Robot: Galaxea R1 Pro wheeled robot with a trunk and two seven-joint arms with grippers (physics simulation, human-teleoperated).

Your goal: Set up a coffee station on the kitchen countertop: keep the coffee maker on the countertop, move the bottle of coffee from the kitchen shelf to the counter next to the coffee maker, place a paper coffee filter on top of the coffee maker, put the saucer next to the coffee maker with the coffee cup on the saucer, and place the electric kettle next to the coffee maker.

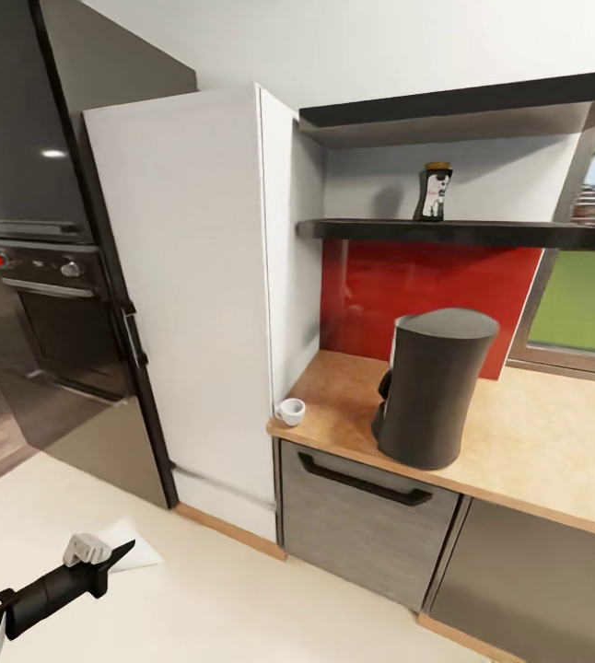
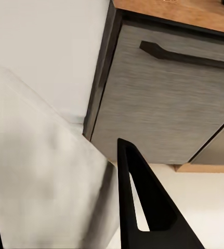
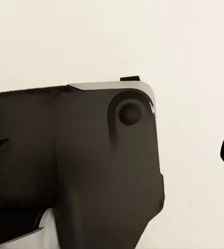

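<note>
Left end effector (image 1: 104,555) hangs low over the floor, clenched on a white paper coffee filter (image 1: 132,545), seen big and pale in the left wrist view. Its goal, the coffee maker (image 1: 433,387), stands on the table (image 1: 555,442) up and to the right; its top is bare. The right end effector's state cannot be told. The coffee cup (image 1: 290,411) sits at the table's left corner, the bottle of coffee (image 1: 435,191) upright on the shelf (image 1: 519,235).
</note>
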